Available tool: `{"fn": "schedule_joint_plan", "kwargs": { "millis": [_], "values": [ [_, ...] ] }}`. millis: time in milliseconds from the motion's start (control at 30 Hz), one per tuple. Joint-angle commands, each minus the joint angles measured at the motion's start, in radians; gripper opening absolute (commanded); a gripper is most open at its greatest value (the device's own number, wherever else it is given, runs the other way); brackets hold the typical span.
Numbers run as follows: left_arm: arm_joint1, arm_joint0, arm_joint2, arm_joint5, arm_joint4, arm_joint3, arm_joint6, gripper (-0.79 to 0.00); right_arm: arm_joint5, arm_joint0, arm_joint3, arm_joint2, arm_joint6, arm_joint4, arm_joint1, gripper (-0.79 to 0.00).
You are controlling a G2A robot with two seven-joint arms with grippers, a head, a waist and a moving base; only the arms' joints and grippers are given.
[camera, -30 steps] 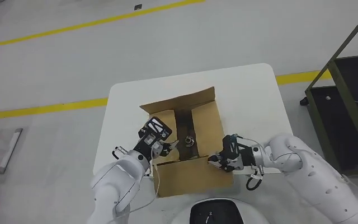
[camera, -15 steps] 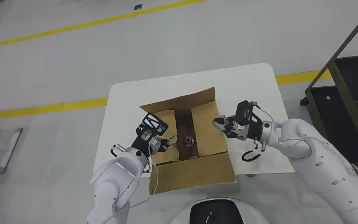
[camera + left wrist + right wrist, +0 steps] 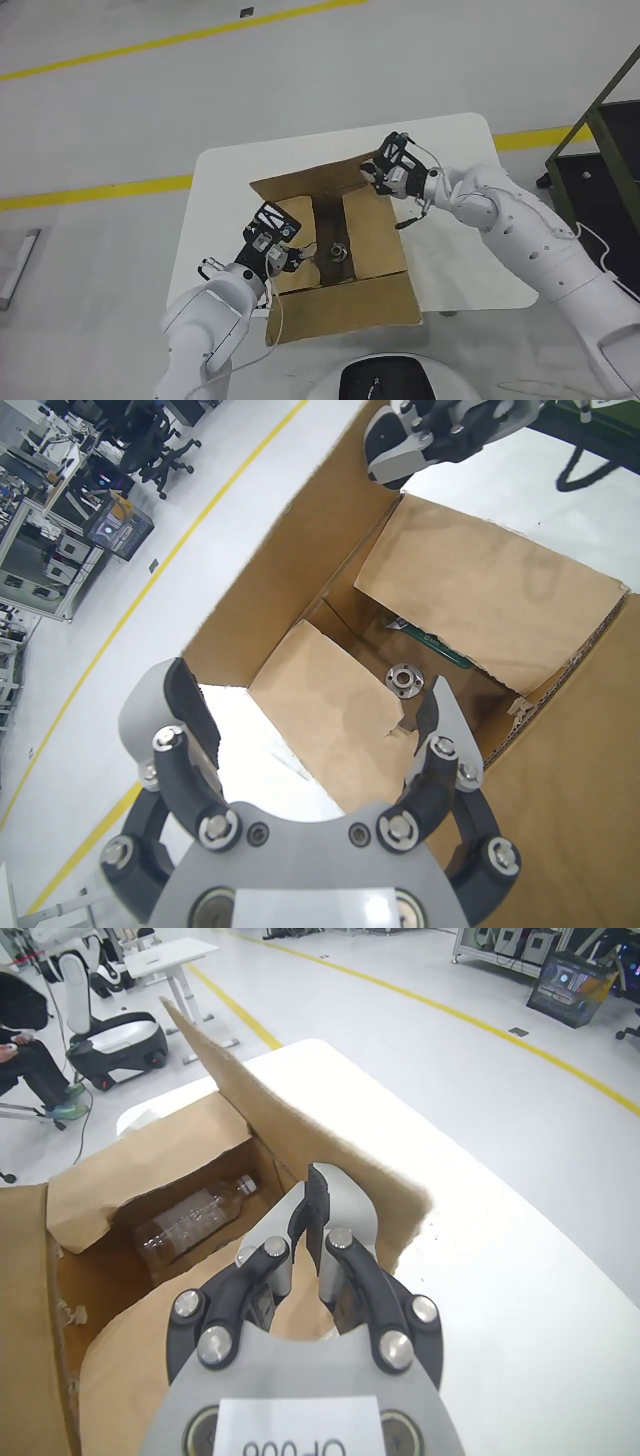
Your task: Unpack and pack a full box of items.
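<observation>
At the middle of the top view, the cardboard box [image 3: 385, 250] sits on the white table [image 3: 460, 200] with its flaps loose. The rear flap [image 3: 320, 185] stands up toward the upper edge of the frame. The front flap [image 3: 345, 305] lies out toward the lower edge. Two side flaps [image 3: 365, 225] fold inward over the opening.

My left gripper [image 3: 307, 700] hangs over the box's left side, a little left of centre in the top view. Its jaws are spread wide with nothing between them, and one side flap lies just beneath.

My right gripper [image 3: 311, 1193] is at the upper right corner of the box, right at the end of the upright rear flap. Its jaws are drawn together, pads all but meeting. Whether a sliver of cardboard is pinched there I cannot tell.

Down in the gap between the side flaps, a small metal ring [image 3: 404, 679] lies on the box floor. Just beside it, a green-handled tool [image 3: 440, 650] runs under a side flap. A clear plastic bottle [image 3: 195, 1223] lies on its side inside the box, partly under a side flap.
</observation>
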Motion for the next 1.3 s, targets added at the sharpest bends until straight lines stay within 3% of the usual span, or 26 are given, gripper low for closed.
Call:
{"fn": "schedule_joint_plan", "kwargs": {
  "millis": [0,200,433,600,733,900,1100,1267],
  "values": [
    [0.000,0.000,0.000,0.000,0.000,0.000,0.000,0.000,0.022,0.039,0.065,-0.025,-0.018,0.015,-0.020,-0.785],
    [0.000,0.000,0.000,0.000,0.000,0.000,0.000,0.000,0.099,0.117,0.226,-0.078,-0.065,0.073,-0.079,-0.785],
    [0.000,0.000,0.000,0.000,0.000,0.000,0.000,0.000,0.069,0.177,0.370,-0.138,0.003,0.133,-0.139,-0.785],
    [0.000,0.000,0.000,0.000,0.000,0.000,0.000,0.000,-0.004,0.193,0.400,-0.134,-0.073,0.149,-0.156,-0.785],
    [0.000,0.000,0.000,0.000,0.000,0.000,0.000,0.000,-0.058,0.165,0.351,-0.097,-0.204,0.081,-0.132,-0.785],
    [0.000,0.006,0.008,0.004,-0.016,0.009,0.033,0.000,-0.091,0.026,0.157,0.018,-0.316,-0.030,-0.059,-0.785],
    [-0.001,-0.020,0.065,0.004,-0.032,0.068,0.054,0.000,-0.073,-0.262,-0.203,0.222,-0.281,-0.150,0.037,-0.785],
    [-0.004,-0.051,0.114,0.022,-0.033,0.116,0.035,0.000,-0.041,-0.480,-0.433,0.370,-0.234,-0.166,0.081,-0.785]
  ]
}}
